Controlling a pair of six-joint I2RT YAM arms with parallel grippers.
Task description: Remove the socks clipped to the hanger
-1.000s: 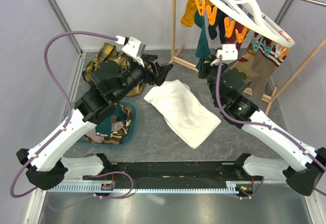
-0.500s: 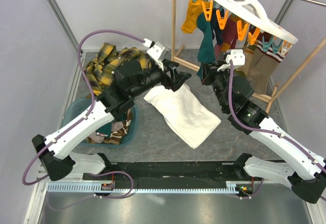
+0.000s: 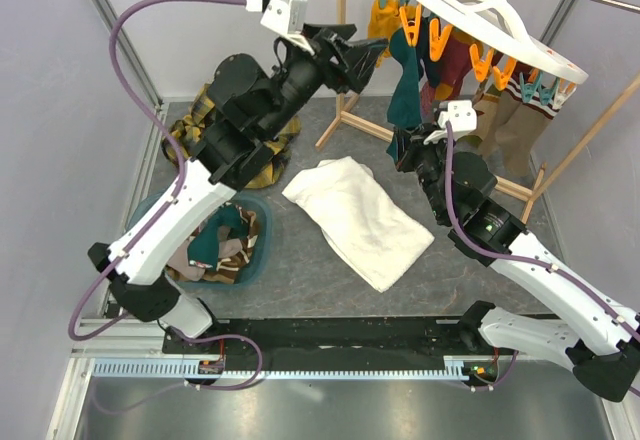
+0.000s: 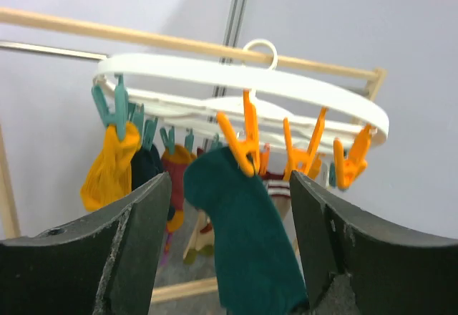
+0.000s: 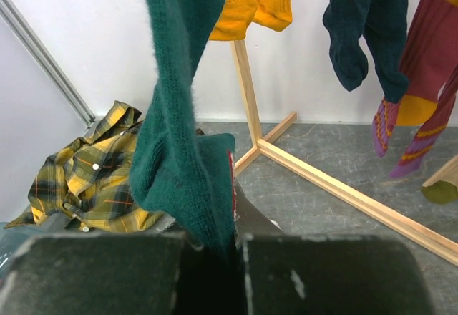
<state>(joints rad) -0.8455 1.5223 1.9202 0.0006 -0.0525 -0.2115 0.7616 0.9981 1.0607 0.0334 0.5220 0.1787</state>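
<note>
- Two arms attend one dark teal sock (image 3: 402, 95), which hangs from an orange clip (image 4: 247, 139) on the left rim of the hanger (image 3: 470, 10), its long axis near vertical.
- Right gripper (image 5: 215, 247), below the hanger, is pinched tight on the sock's lower end.
- Left gripper (image 3: 368, 57), just left of the hanger, is spread wide. The clip lies straight ahead between its fingers (image 4: 136, 236), so this arm is nearer the clip.
</note>
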